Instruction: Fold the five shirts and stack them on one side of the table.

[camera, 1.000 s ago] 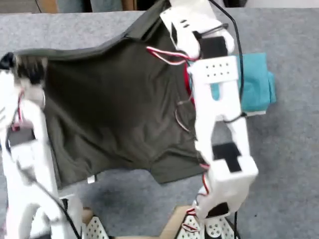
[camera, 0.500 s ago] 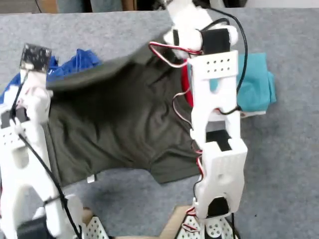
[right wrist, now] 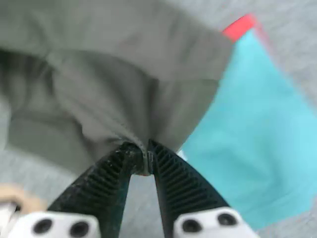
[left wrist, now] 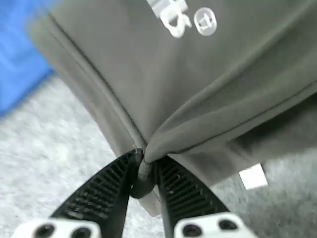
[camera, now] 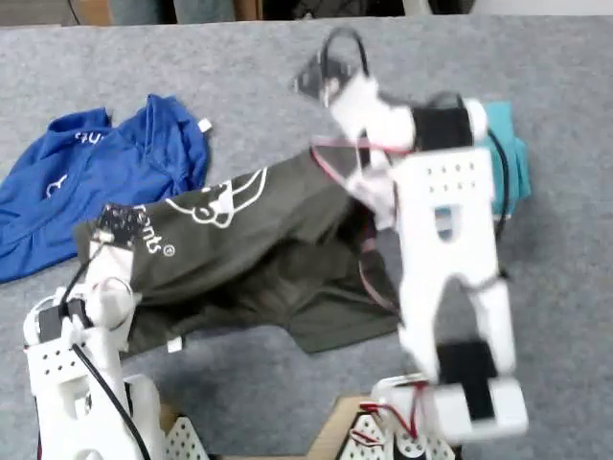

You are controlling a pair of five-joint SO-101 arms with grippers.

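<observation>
A dark olive shirt [camera: 259, 254] lies mid-table, its far half folded over so a white print [camera: 215, 203] faces up. My left gripper [left wrist: 144, 166] is shut on a pinched fold at the olive shirt's [left wrist: 163, 84] left edge. The left arm [camera: 81, 326] stands at the near left. My right gripper [right wrist: 142, 154] is shut on the olive shirt's [right wrist: 114, 99] right edge, beside a folded teal shirt [right wrist: 247, 129]. The right arm [camera: 450, 220] partly covers the teal shirt [camera: 508, 163] in the high view. A crumpled blue shirt [camera: 91, 182] lies at the far left.
A red garment [right wrist: 240, 26] peeks out from under the teal shirt. The table [camera: 565, 316] is covered in grey carpet. Both arm bases and a wooden board [camera: 335, 431] stand at the near edge.
Both grippers have drawn the olive shirt's far edge toward the near side, folding it over. The print now faces up and the blue shirt is uncovered.
</observation>
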